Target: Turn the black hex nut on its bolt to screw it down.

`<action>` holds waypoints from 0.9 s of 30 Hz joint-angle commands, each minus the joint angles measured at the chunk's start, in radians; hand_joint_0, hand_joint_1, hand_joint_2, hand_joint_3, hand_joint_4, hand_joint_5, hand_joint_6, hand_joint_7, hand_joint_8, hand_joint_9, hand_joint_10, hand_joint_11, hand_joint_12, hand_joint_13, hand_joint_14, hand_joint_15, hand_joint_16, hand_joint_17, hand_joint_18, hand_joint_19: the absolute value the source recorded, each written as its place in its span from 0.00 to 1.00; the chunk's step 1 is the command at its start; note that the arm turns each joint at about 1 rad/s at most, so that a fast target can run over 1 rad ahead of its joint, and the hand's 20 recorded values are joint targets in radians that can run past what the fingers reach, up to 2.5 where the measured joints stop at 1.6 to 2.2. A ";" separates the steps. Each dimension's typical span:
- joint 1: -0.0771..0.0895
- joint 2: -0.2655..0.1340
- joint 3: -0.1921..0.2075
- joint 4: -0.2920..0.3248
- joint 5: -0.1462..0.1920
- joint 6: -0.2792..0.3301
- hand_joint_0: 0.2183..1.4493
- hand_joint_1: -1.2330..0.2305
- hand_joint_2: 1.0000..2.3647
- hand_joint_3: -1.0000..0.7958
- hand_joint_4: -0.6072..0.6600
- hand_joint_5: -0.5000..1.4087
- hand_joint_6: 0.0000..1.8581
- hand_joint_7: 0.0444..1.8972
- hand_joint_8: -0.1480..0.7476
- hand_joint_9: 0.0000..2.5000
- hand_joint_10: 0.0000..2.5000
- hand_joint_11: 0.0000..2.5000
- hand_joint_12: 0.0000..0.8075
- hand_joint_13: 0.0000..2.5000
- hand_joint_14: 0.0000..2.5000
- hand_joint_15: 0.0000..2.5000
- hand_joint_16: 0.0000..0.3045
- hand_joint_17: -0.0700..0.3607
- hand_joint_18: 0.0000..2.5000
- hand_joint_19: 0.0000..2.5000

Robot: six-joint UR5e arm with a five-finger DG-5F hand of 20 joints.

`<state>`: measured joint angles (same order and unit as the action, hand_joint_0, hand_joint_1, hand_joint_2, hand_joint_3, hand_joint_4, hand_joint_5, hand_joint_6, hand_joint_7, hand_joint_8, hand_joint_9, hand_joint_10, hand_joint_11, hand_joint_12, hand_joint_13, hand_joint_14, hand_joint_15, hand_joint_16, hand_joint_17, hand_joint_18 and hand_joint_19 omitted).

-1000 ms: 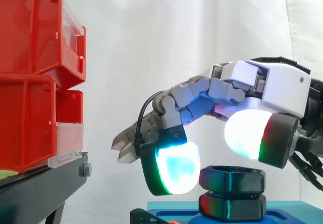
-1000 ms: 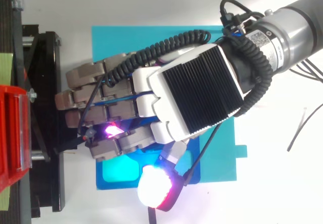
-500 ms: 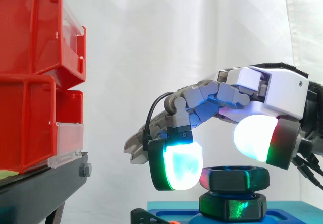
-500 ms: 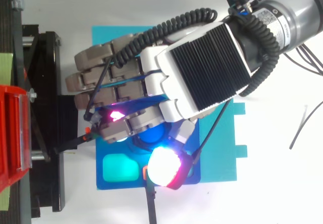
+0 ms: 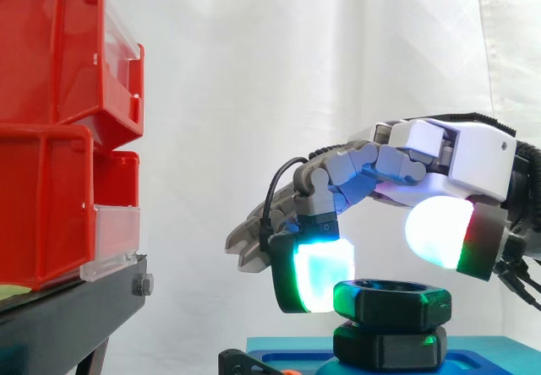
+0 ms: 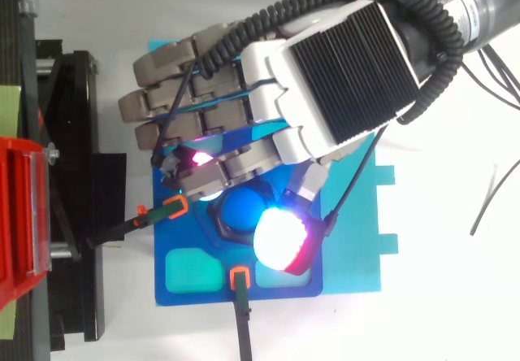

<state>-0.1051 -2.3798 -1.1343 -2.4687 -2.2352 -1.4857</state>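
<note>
We find the black hex nut on its upright bolt above the blue fixture, directly beneath the hand. The hand is curled round the nut. One glowing finger pad sits against its left flank, and the thumb pad rides just above its right rim. We judge the thumb need not drop to flank level before a turn can bite.
</note>
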 commanded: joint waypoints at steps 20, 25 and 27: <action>0.015 0.001 0.108 -0.104 -0.012 0.025 0.23 0.74 0.00 0.28 0.60 0.26 0.33 0.75 0.45 0.34 0.00 0.05 0.39 0.27 0.00 0.06 0.17 0.44 0.24 0.14; 0.054 0.001 0.108 -0.105 0.063 0.027 0.23 0.73 0.00 0.28 0.62 0.26 0.28 0.82 0.45 0.34 0.00 0.05 0.39 0.27 0.00 0.06 0.17 0.44 0.24 0.14; 0.062 0.001 0.108 -0.107 0.077 0.027 0.23 0.73 0.00 0.28 0.63 0.26 0.27 0.82 0.46 0.34 0.00 0.05 0.40 0.27 0.00 0.06 0.17 0.44 0.24 0.14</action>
<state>-0.0588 -2.3793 -1.0261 -2.5744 -2.1881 -1.4591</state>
